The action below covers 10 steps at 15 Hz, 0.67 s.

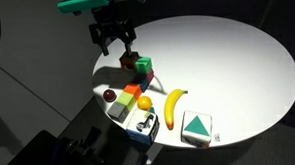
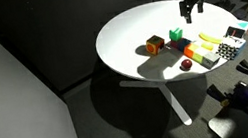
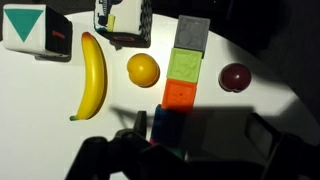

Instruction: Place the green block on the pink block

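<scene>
Between the jaws we see only air: in both exterior views the gripper hangs with its two fingers spread wide and nothing held. Below it, on top of the pink block, sits the green block, well under the fingertips and clear of them. From the opposite side the green block lies lower than the open fingers and off to one side.

Just beside it stands a reddish cube. We cannot tell whether the two touch, and this cube's colour reads red to orange at this size.

Farther out, the wrist view gives us the rest of the table. A lime cube and an orange cube sit between an orange fruit and a dark red ball. A grey cube stands right behind the lime one. Beyond the fruit lies a banana, and past that a white box with a green triangle. A black-and-white box stands near the grey cube. At the bottom of the wrist view the fingers are lost in shadow, and a bluish-looking cube sits there whose true colour we cannot judge.
</scene>
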Available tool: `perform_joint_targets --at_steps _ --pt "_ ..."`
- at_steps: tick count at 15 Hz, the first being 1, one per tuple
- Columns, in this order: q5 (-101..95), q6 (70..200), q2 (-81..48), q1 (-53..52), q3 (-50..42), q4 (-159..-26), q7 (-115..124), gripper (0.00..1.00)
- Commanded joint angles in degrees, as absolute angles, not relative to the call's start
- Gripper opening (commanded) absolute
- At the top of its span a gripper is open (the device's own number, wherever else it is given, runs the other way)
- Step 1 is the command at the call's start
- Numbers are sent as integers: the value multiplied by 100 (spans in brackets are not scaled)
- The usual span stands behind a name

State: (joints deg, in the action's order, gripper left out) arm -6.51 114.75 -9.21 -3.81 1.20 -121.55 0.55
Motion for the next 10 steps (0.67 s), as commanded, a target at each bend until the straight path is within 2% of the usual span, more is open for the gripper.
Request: perform_joint_targets --at_steps 1,7,10 --pt "-497 11595 -478 -338 195 -12515 -47 100" --pt "-879 12387 -278 -379 204 -12810 277 100" --pt "-741 12259 -453 -353 211 -12642 106 100"
